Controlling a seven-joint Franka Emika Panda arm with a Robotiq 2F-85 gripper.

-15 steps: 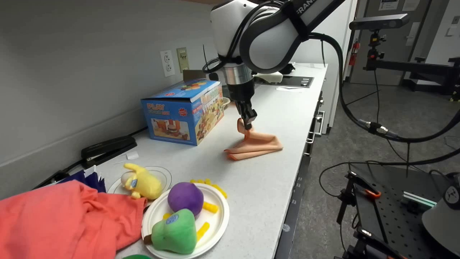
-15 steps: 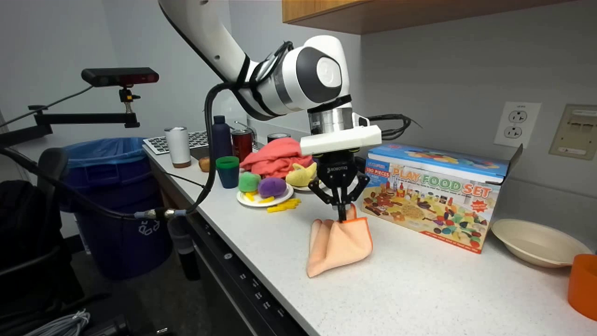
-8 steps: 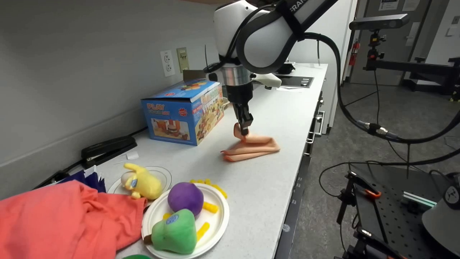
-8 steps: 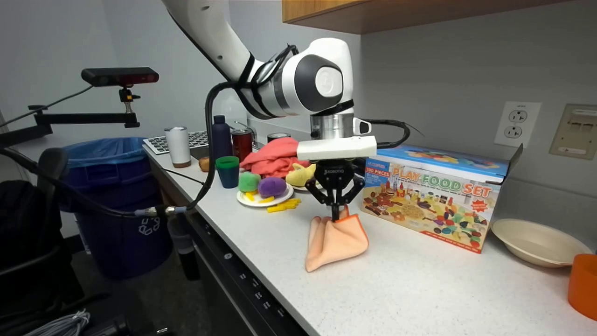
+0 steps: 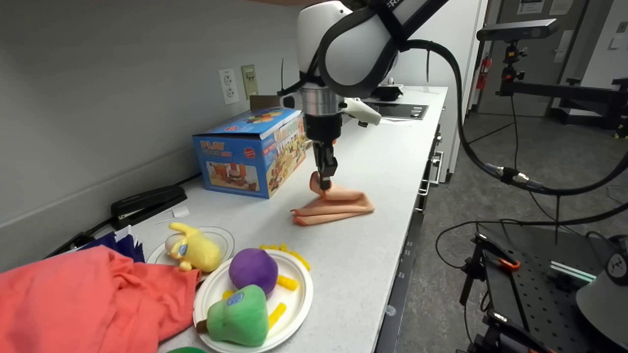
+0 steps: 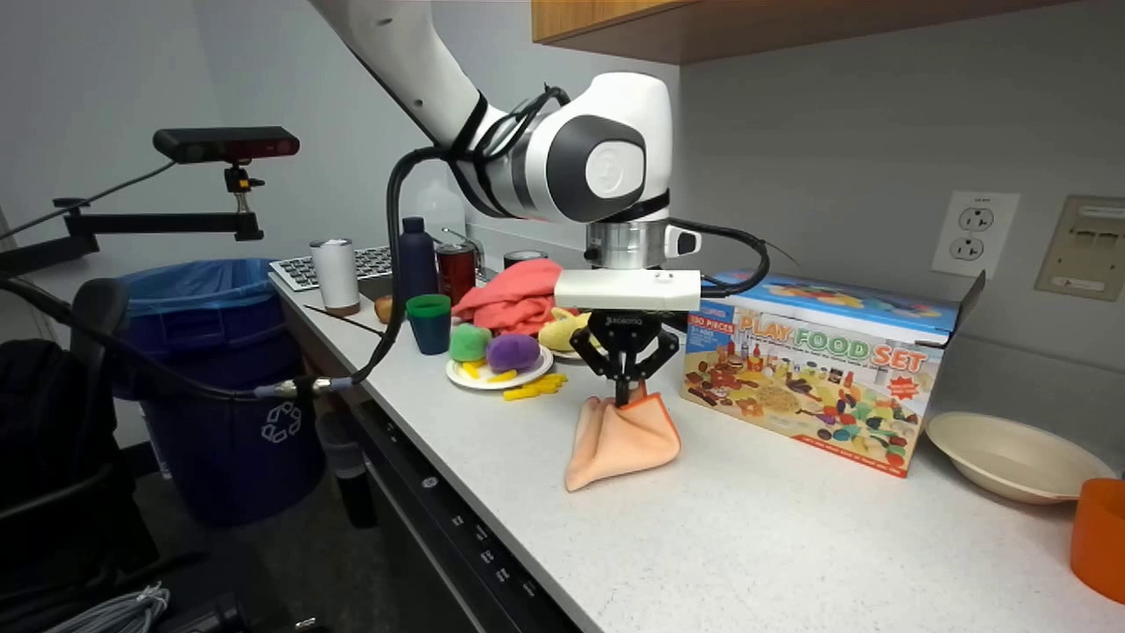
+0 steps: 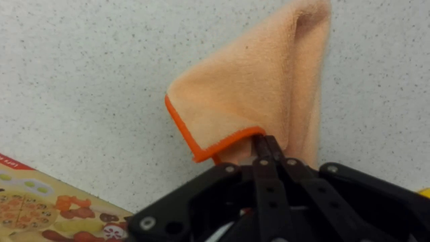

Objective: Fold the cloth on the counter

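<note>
The peach cloth with orange trim (image 5: 343, 206) lies on the counter (image 5: 338, 284), bunched and partly folded over. It shows in an exterior view (image 6: 628, 448) and in the wrist view (image 7: 242, 77), where an orange-edged corner sticks out left of the fingers. My gripper (image 5: 325, 186) points down at the cloth's raised edge. In an exterior view its fingers (image 6: 622, 402) are together on that edge. In the wrist view the closed fingertips (image 7: 264, 137) pinch the cloth by the trim. The rest of the cloth trails on the counter. The part between the fingertips is hidden.
A play food box (image 5: 235, 169) stands by the wall beside the gripper. A white plate (image 5: 299, 318) with plush toys and yellow pieces, and a red cloth (image 5: 98, 304), lie nearby. A beige bowl (image 6: 1011, 457) and orange cup (image 6: 1099, 541) stand past the box.
My gripper has moved steadily along the counter toward the plate of toys, and the peach cloth has slid with it, still pinched. The box and the plate have not moved.
</note>
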